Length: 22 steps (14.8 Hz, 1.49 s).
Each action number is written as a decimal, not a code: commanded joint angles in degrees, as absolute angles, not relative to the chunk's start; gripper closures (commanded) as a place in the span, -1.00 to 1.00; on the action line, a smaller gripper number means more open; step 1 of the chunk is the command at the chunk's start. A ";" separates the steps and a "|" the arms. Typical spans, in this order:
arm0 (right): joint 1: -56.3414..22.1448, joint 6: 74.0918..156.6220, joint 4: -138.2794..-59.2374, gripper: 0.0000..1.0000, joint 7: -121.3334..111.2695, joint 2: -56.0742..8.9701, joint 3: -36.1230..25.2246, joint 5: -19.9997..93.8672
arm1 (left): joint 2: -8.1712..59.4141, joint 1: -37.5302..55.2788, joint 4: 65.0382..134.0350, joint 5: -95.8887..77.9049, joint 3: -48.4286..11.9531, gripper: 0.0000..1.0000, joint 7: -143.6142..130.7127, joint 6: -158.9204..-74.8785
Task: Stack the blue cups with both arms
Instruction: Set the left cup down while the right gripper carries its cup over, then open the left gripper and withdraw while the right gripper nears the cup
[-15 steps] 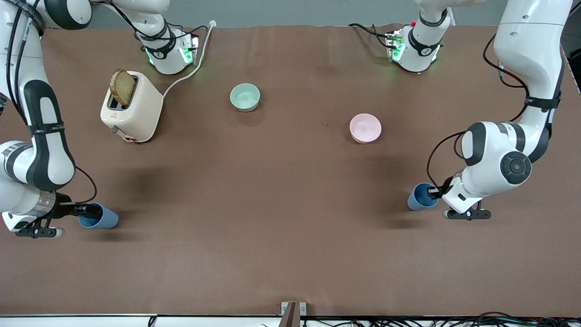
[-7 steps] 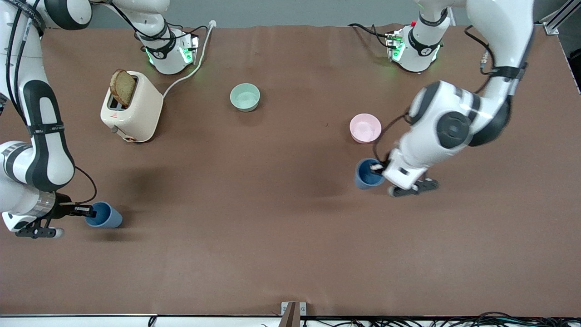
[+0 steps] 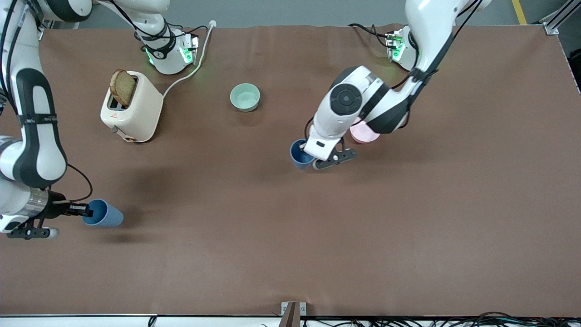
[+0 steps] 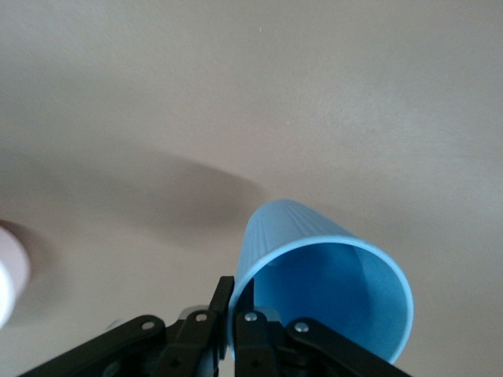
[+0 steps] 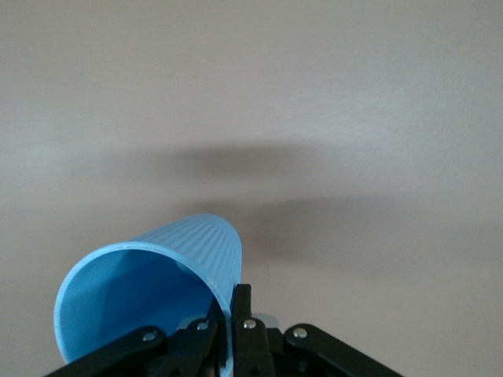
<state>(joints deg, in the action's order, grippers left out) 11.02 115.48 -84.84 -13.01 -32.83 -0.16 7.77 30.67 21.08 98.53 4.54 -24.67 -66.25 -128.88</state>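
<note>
There are two blue cups, one in each gripper. My left gripper [image 3: 305, 152] is shut on the rim of one blue cup [image 3: 299, 154] and holds it tilted over the middle of the table, beside the pink bowl. In the left wrist view its fingers [image 4: 225, 292] pinch the cup's wall [image 4: 330, 292]. My right gripper [image 3: 87, 210] is shut on the rim of the other blue cup [image 3: 104, 214], tilted well above the table at the right arm's end. In the right wrist view that gripper [image 5: 236, 297] clamps the cup's wall [image 5: 149, 287].
A pink bowl [image 3: 363, 135] sits partly hidden under the left arm's wrist; its edge shows in the left wrist view [image 4: 8, 284]. A mint-green bowl [image 3: 245, 96] stands nearer the bases. A cream toaster [image 3: 132, 108] with a slice of bread stands toward the right arm's end.
My left arm has swung its blue cup from the left arm's end to the middle of the table, past the pink bowl. My right gripper and its cup have barely shifted.
</note>
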 commanded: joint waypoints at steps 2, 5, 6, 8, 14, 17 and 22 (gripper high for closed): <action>5.38 108.56 -87.27 0.99 -2.93 -23.31 -0.35 7.47 | 37.61 23.20 95.71 12.37 -24.52 0.99 -75.65 -133.84; -1.56 103.28 -87.36 0.99 7.00 -17.77 -0.53 6.77 | 38.94 23.73 95.63 13.62 -24.52 0.93 -76.82 -134.74; -3.50 102.14 -87.36 0.99 9.90 -16.54 -0.44 5.81 | 38.94 23.73 94.93 13.54 -24.52 0.66 -76.73 -134.74; -8.32 99.59 -87.36 0.99 17.28 -14.16 -0.26 4.84 | 38.24 23.73 93.87 13.80 -24.43 -0.81 -76.82 -133.95; -22.66 99.14 -87.36 1.00 36.71 -13.01 -0.26 4.66 | 31.46 18.12 79.50 13.89 -24.70 -1.00 -65.25 -112.20; -29.60 101.41 -87.89 1.00 46.02 -13.88 -0.26 4.66 | 26.66 12.24 74.88 13.62 -24.96 -1.00 -51.29 -104.77; -39.10 112.57 -89.91 1.00 59.92 -20.56 -0.26 3.26 | 16.02 4.84 75.15 13.27 -24.79 -1.00 -38.07 -96.79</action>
